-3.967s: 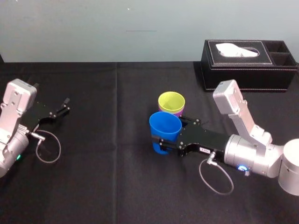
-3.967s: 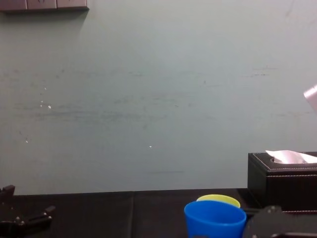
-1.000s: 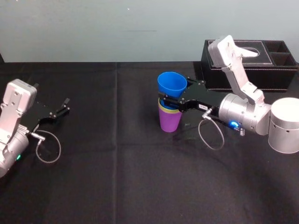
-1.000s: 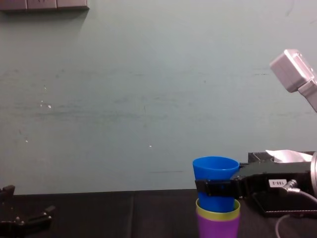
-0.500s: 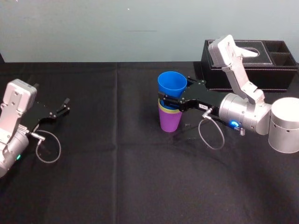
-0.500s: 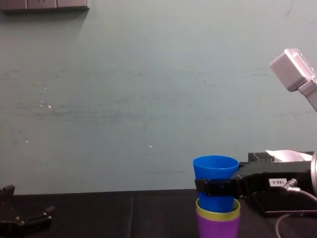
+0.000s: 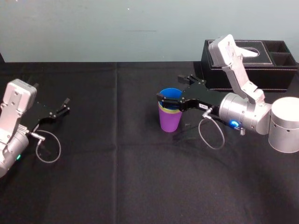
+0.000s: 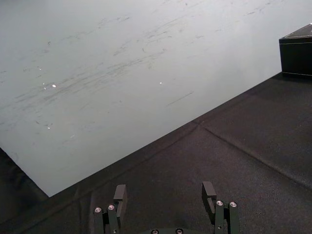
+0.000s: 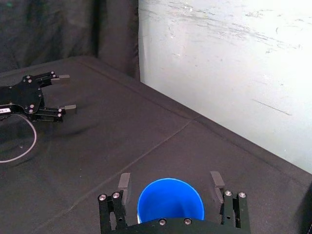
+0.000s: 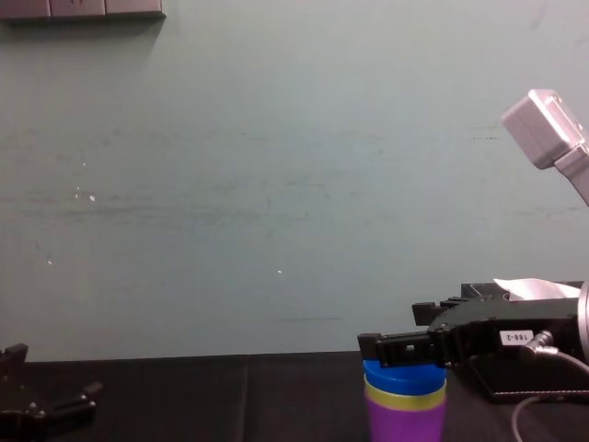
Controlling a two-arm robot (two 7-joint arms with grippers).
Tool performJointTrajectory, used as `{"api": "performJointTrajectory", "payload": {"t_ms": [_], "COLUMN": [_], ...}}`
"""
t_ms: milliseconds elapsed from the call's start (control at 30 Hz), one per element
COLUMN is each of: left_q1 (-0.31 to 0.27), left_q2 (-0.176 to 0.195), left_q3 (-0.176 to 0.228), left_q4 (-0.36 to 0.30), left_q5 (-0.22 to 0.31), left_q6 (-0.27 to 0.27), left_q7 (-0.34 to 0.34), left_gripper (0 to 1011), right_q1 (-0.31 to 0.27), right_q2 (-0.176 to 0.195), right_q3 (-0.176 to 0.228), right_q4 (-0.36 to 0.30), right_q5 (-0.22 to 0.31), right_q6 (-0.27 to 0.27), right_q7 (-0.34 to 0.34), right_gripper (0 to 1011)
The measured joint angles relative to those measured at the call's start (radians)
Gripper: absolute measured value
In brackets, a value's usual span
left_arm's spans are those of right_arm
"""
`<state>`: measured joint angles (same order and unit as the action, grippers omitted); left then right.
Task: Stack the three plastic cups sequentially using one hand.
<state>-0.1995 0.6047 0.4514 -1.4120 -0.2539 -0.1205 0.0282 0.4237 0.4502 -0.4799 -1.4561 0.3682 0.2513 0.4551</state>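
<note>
The three plastic cups stand nested at the table's middle: the purple cup (image 7: pixel 170 122) at the bottom, the yellow-green cup (image 7: pixel 163 110) showing as a rim band, and the blue cup (image 7: pixel 169 94) inside it. From the chest, the blue cup (image 10: pixel 403 377) shows as a band over yellow-green (image 10: pixel 405 397) and purple (image 10: pixel 405 422). My right gripper (image 7: pixel 171 88) hovers open at the stack's top, a finger on each side of the blue cup (image 9: pixel 169 202) and apart from it. My left gripper (image 7: pixel 67 105) rests open at the far left, holding nothing.
A black tissue box (image 7: pixel 247 63) with white tissue stands at the back right, behind my right arm. Black cloth covers the table, bare between the stack and the left gripper (image 9: pixel 68 91). A pale wall runs along the far edge.
My right gripper has opened and let go of the blue cup, which has dropped down into the yellow-green cup. The left arm has not moved.
</note>
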Motion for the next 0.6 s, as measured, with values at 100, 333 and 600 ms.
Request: {"api": "performJointTrajectory", "payload": {"t_ms": [100,333,600], "left_q1": [0.000,0.000,0.000], "left_q2": [0.000,0.000,0.000], "left_q3": [0.000,0.000,0.000], "left_q4": [0.000,0.000,0.000], "left_q5": [0.000,0.000,0.000], "left_q6": [0.000,0.000,0.000], "left_q7": [0.000,0.000,0.000], "left_gripper": [1011,1012,1012], "right_q1": [0.000,0.000,-0.036], "right_q2": [0.000,0.000,0.008], "right_q3": [0.000,0.000,0.032], "right_q4": [0.000,0.000,-0.032], "right_q5": [0.000,0.000,-0.005], "right_q6": [0.000,0.000,-0.019], "right_q7": [0.000,0.000,-0.028], "right_gripper": [1004,1004,1004]}}
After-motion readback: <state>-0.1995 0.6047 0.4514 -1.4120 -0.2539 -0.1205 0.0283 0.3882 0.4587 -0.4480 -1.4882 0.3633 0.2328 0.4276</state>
